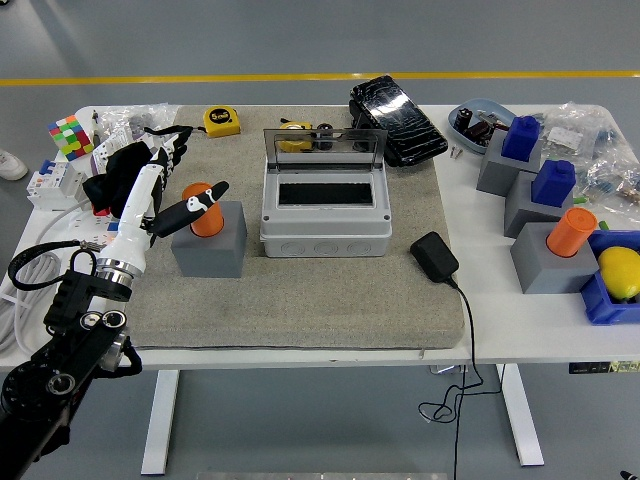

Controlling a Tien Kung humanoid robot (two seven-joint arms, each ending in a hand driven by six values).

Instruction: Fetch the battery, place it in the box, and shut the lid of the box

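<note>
left robot hand [196, 203] fingers spread wide by the orange battery [207, 213] – stiff, light, smooth cylinder – grip its sides; box [325, 208] open just beyond.

The left arm is reaching in from the near left corner, its black upper links low at the table edge and a white forearm angling up and away. The left hand [190, 207] is pointing right, its black fingers [214, 190] spread wide by something orange. The right arm is not showing.
</note>
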